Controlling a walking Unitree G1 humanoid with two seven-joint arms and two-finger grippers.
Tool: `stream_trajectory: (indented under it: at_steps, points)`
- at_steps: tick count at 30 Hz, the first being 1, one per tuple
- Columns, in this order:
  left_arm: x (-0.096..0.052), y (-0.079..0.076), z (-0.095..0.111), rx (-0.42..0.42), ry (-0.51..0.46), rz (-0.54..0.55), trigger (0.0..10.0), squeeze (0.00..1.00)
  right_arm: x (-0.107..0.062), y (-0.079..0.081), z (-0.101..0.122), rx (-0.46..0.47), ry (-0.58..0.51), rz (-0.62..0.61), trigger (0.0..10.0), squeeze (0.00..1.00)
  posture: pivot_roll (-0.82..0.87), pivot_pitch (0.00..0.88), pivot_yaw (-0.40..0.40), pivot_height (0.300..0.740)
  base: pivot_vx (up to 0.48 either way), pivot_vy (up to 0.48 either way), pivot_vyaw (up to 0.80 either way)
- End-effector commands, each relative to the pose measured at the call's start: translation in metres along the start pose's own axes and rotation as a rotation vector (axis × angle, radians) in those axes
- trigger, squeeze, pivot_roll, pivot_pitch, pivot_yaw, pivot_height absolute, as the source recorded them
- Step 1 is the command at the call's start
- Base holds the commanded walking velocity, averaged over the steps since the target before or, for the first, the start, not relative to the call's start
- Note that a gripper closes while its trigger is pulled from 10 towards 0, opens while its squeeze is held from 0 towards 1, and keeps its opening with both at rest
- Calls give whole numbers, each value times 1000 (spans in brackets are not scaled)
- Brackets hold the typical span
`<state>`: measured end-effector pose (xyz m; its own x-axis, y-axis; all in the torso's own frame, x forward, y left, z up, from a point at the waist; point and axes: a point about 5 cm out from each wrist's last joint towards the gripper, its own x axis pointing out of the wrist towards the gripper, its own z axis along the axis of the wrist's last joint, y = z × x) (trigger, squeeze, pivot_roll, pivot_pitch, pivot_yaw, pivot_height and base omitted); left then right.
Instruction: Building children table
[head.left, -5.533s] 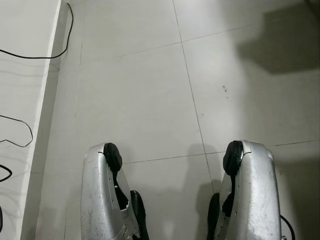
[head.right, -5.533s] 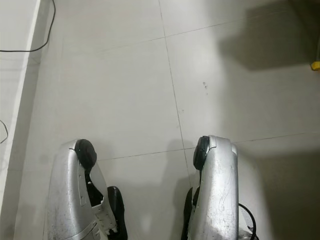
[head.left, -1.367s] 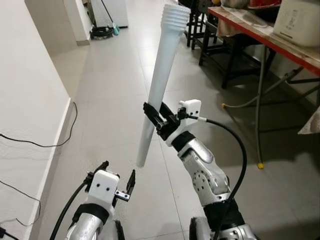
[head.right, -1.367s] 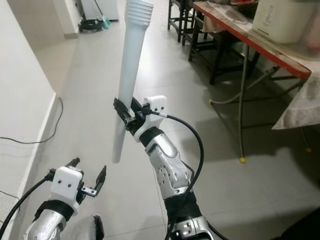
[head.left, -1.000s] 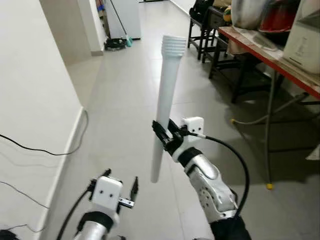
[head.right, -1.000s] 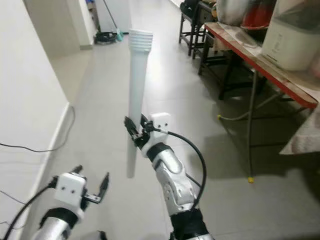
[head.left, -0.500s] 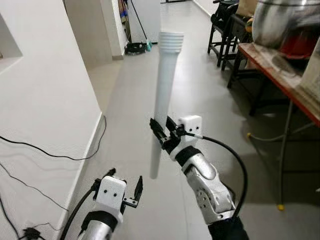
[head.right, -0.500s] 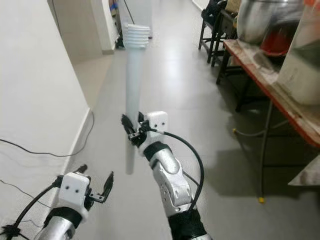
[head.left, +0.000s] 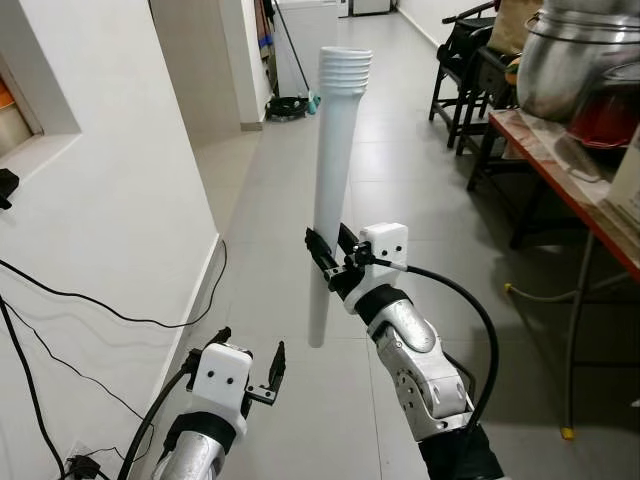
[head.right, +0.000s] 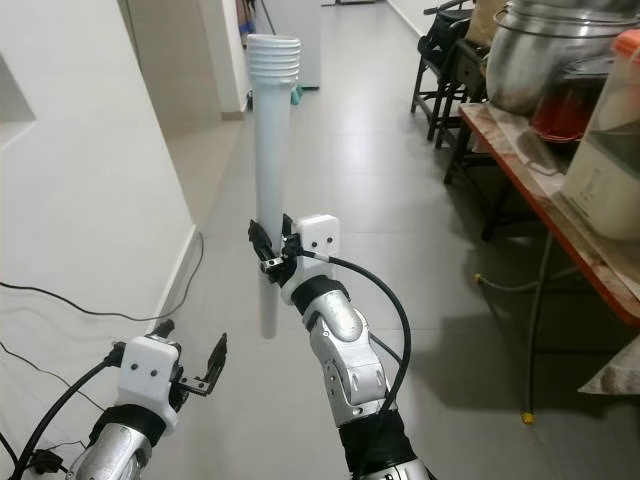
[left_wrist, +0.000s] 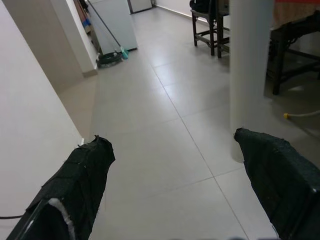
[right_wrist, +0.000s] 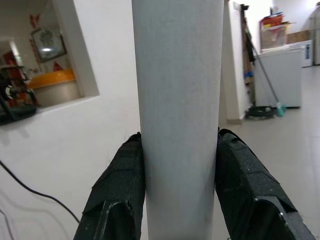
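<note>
A long white plastic table leg (head.left: 334, 180) with a threaded top end stands almost upright in the air before me. My right gripper (head.left: 326, 262) is shut on it near its lower third; the right wrist view has the leg (right_wrist: 177, 115) pinched between both black fingers (right_wrist: 117, 185). My left gripper (head.left: 247, 360) hangs lower and to the left, open, with nothing between its fingers (left_wrist: 82, 175). In the left wrist view the leg (left_wrist: 250, 70) rises just beyond the far finger.
A white wall (head.left: 110, 200) runs along my left, with black cables (head.left: 110, 310) trailing over it. A red-edged table (head.right: 560, 210) carrying pots stands at right, dark chairs (head.left: 470, 60) behind it. A mop and a white appliance (left_wrist: 115, 30) sit down the tiled corridor.
The camera has tilted up and moved forward along the corridor. My right gripper keeps the leg held upright; the left gripper stays open below it.
</note>
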<state>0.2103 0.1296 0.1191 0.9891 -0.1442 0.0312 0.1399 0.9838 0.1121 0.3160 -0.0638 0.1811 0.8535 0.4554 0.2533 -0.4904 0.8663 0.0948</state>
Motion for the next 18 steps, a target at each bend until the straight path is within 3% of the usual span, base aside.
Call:
stream_trajectory:
  at_steps: [1, 3, 9, 15, 18]
  points:
    - [1, 3, -3, -9, 17, 17, 10000, 0, 4, 2, 7, -17, -31, -1, 10000, 0, 15, 0, 13, 740, 0, 0, 0]
    - [1, 5, -2, -9, 14, 22, 10000, 0, 6, 1, 8, -20, -30, -9, 10000, 0, 16, 0, 13, 740, 0, 0, 0]
    - [3, 7, -1, -5, 10, 29, 10000, 0, 11, 2, 17, -9, -63, -8, 10000, 0, 15, 0, 13, 740, 0, 0, -800]
    - [7, 14, 2, -1, -3, 57, 10000, 0, 22, 8, 48, -57, -180, 8, 10000, 0, 14, 0, 16, 740, 0, 0, -800]
    - [8, 16, 2, 4, -6, 58, 10000, 0, 22, 7, 47, -60, -178, 6, 10000, 0, 14, 0, 16, 740, 0, 0, -800]
